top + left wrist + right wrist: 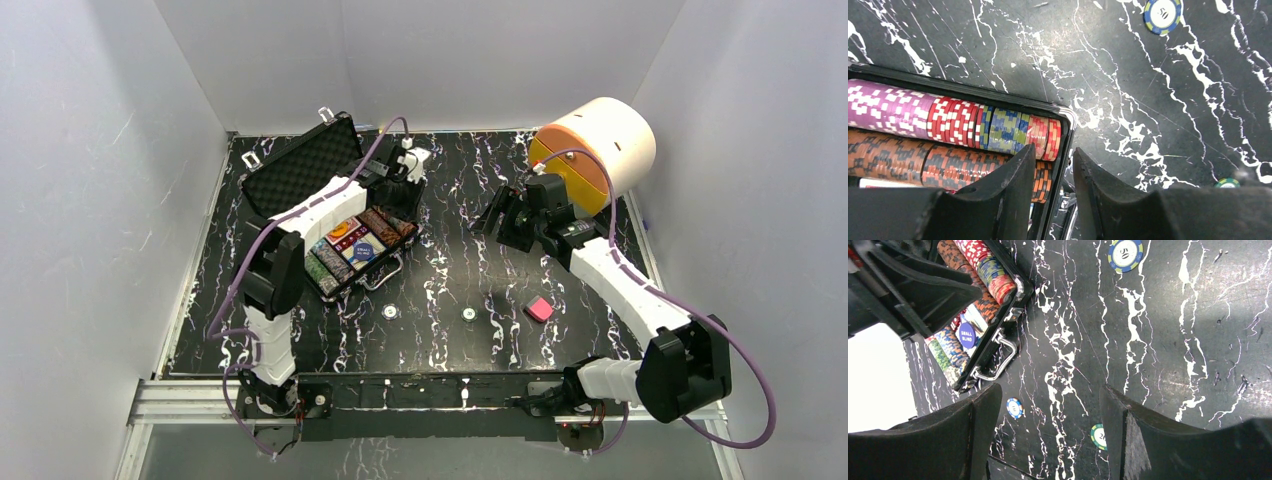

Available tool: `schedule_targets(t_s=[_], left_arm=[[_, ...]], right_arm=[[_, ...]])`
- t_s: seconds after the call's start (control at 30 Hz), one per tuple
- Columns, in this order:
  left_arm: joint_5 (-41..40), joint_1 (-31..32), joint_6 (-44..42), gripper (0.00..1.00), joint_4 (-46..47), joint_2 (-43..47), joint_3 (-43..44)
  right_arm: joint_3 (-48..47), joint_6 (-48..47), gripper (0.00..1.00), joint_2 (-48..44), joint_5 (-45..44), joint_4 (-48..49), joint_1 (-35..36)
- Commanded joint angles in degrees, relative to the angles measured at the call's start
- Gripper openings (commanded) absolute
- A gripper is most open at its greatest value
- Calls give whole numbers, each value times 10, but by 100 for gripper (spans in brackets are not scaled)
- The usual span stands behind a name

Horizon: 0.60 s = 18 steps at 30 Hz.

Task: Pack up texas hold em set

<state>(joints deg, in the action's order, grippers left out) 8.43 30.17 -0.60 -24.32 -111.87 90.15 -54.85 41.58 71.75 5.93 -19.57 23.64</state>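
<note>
The black case (pixel 300 165) lies open at the back left, its foam-lined lid raised. Its tray holds rows of multicolour chips (pixel 360 245) and a blue "small blind" button (pixel 967 335). My left gripper (pixel 398 190) hangs over the tray's far right corner. In the left wrist view its jaws are narrowly apart and hold nothing, with the case's wall (pixel 1065 140) passing under the gap. My right gripper (pixel 500 215) is wide open and empty above bare table right of the case. Loose chips lie on the table: a blue-white one (pixel 1014 408), a green one (pixel 1097 436) and a blue-yellow "50" (pixel 1125 253).
A large cream-and-orange cylinder (pixel 595 150) lies at the back right, just behind my right wrist. A small pink block (pixel 539 309) sits front right. Two loose chips (pixel 389 312) (pixel 468 314) lie in front of the case. White walls enclose the table.
</note>
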Motion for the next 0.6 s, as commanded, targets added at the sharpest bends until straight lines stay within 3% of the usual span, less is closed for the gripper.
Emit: schedule_targets(t_s=[0.0,0.13,0.23,0.43,0.57], left_arm=[[7,0,9,28,-5,55,14],[15,-1,15,14,-2,50,2],[24,0,26,13,0,42,-6],[-20,-1,71,14,36,93,-49],[-41,-1,110,25,83,182,-121]], right_arm=[[-12,-11,79,6,-6,14,-2],[-12,-12,79,9,-6,16,-2],[-15,-19,79,14,-11,21,-2],[-60,-82,79,83,-38,2,-2],[-110,-116,79,168,-64,-24,-1]])
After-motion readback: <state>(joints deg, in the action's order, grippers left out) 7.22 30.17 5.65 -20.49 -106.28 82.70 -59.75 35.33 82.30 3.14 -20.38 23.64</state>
